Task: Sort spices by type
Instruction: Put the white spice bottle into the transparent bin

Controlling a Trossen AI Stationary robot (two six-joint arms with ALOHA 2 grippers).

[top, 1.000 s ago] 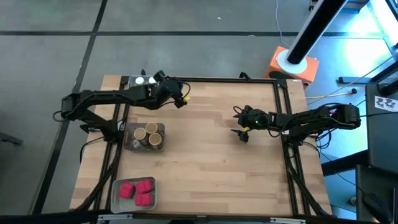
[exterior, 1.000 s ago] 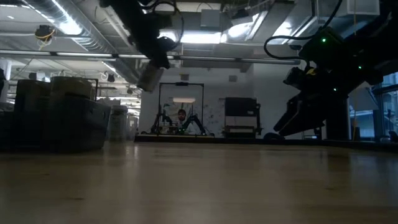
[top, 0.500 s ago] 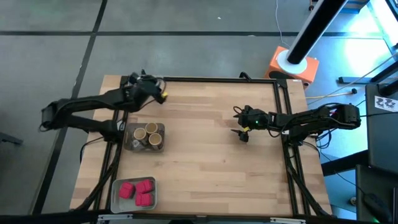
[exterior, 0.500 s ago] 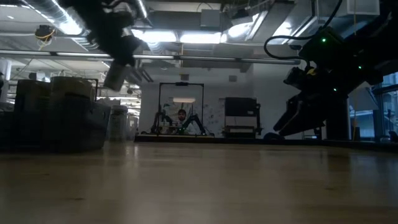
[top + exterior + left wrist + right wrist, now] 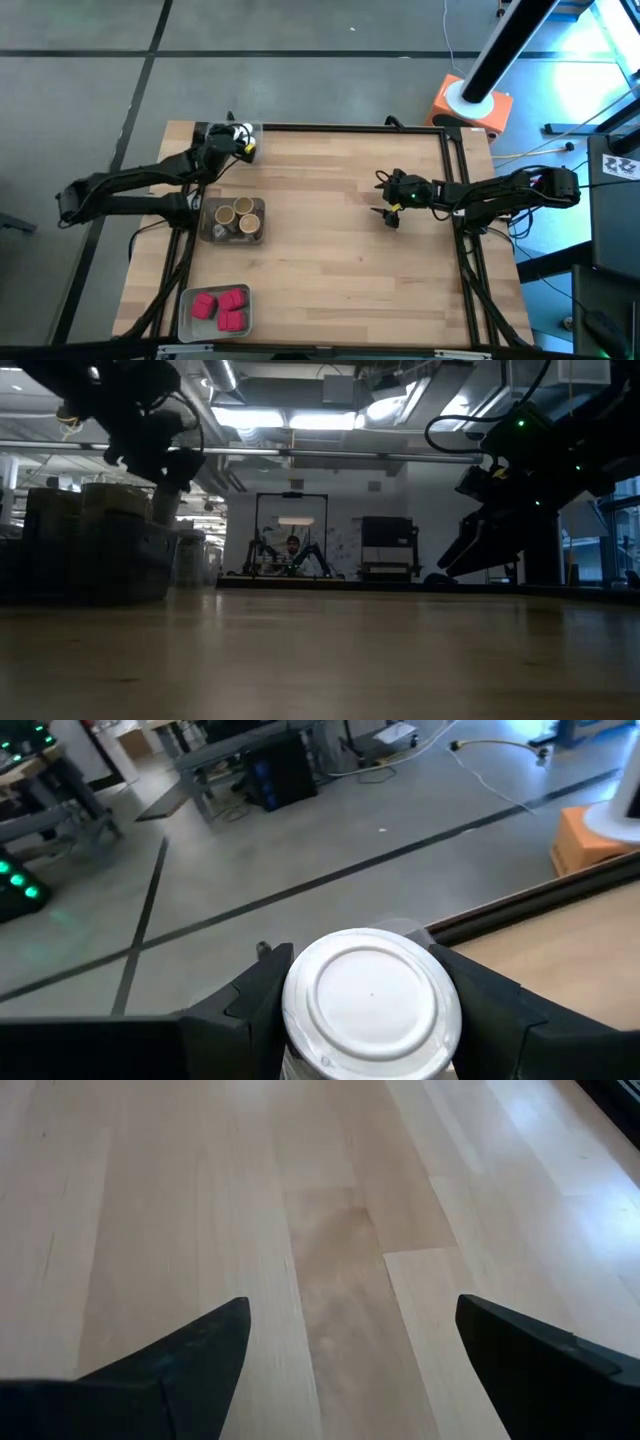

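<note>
Since a second ago our left arm has swung a short way left to the far left corner, carrying its load along. We see the left gripper [image 5: 240, 146] clamped on a white-lidded jar [image 5: 371, 999], one finger on each side of the round body just under the lid, over the tray [image 5: 205, 130] at that corner. We judge the jar light, rigid and smooth-walled, so a slack pinch could let it slip; gripping high on the cylinder suits it. Tan-lidded jars [image 5: 235, 213] and pink boxes [image 5: 220, 306] sit in their own trays nearer us. At right, our right gripper [image 5: 392, 211] hovers spread wide, empty.
</note>
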